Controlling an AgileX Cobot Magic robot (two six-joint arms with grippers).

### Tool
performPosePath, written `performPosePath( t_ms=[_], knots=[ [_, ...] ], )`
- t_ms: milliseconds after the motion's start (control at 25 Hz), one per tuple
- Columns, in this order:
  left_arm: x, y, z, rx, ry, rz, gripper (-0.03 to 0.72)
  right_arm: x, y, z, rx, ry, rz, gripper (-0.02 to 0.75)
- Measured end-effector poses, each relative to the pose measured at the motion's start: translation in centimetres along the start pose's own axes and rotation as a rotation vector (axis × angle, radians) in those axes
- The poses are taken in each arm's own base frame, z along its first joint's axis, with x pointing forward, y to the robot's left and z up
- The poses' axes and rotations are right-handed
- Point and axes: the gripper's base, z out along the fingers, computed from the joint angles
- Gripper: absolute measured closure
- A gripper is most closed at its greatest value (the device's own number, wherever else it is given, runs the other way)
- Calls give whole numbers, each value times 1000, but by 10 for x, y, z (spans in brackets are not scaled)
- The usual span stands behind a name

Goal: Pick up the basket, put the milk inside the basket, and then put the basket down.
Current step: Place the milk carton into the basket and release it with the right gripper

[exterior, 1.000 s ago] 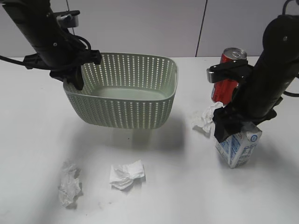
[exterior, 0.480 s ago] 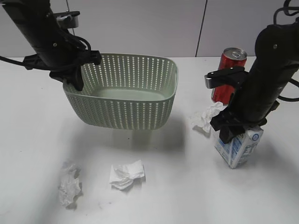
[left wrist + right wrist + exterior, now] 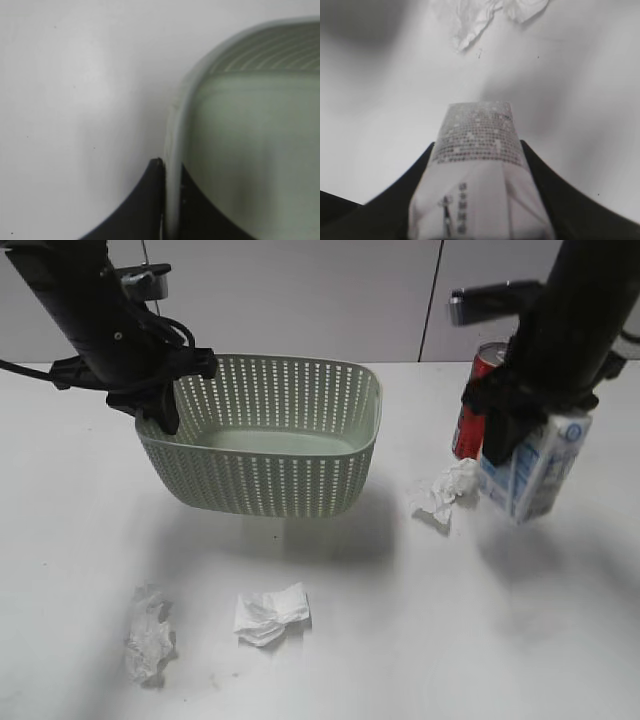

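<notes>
The pale sage-green basket (image 3: 270, 445) hangs tilted above the table, held by its left rim. My left gripper (image 3: 160, 410) is shut on that rim; the left wrist view shows the rim (image 3: 172, 165) pinched between the two black fingers (image 3: 170, 200). My right gripper (image 3: 505, 440) is shut on the white-and-blue milk carton (image 3: 540, 470) and holds it in the air at the right, well clear of the table. In the right wrist view the carton (image 3: 480, 170) fills the space between the fingers.
A red drink can (image 3: 478, 410) stands behind the carton at the right. A crumpled tissue (image 3: 440, 490) lies below it, also in the right wrist view (image 3: 480, 15). Two more crumpled tissues (image 3: 270, 612) (image 3: 148, 635) lie at the front left of the white table.
My right gripper has lifted the milk carton off the table, up and slightly right. The left gripper and basket have not moved.
</notes>
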Motion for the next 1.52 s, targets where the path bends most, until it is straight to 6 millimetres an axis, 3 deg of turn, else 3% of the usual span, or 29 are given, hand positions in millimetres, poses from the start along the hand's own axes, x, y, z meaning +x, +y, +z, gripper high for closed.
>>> performPosePath(
  t_ms=[120, 320, 440, 600, 720, 840, 1000, 1160, 1320, 1440, 1520],
  knots=[
    [0, 0, 0, 2, 0, -1, 703, -20, 9, -40, -32, -131, -15, 420],
    [0, 0, 0, 5, -2, -3, 703, -45, 53, -100, -82, -351, -124, 420],
    [0, -1, 0, 7, -4, -4, 703, -61, 80, -117, -117, -437, -176, 420],
    [0, -1, 0, 7, -5, -4, 703, -83, 109, -94, -143, -422, -219, 420],
    [-1, -1, 0, 8, -9, -4, 703, -95, 124, -52, -144, -332, -240, 420],
    [-1, 0, 0, 4, -13, -1, 703, -105, 128, -5, -137, -232, -223, 420],
    [-1, 0, 0, 2, -13, 0, 703, -112, 126, 33, -122, -159, -201, 416],
    [-1, 0, 0, 2, -11, 0, 703, -114, 126, 39, -125, -170, -193, 363],
    [-1, 1, 0, -7, -6, 7, 703, -116, 127, 36, -131, -192, -191, 197],
    [0, 1, 0, -8, -5, 8, 703, -115, 125, 24, -115, -212, -200, 131],
    [0, 1, 0, -7, -5, 8, 703, -110, 122, -1, -89, -253, -209, 121]
  ],
)
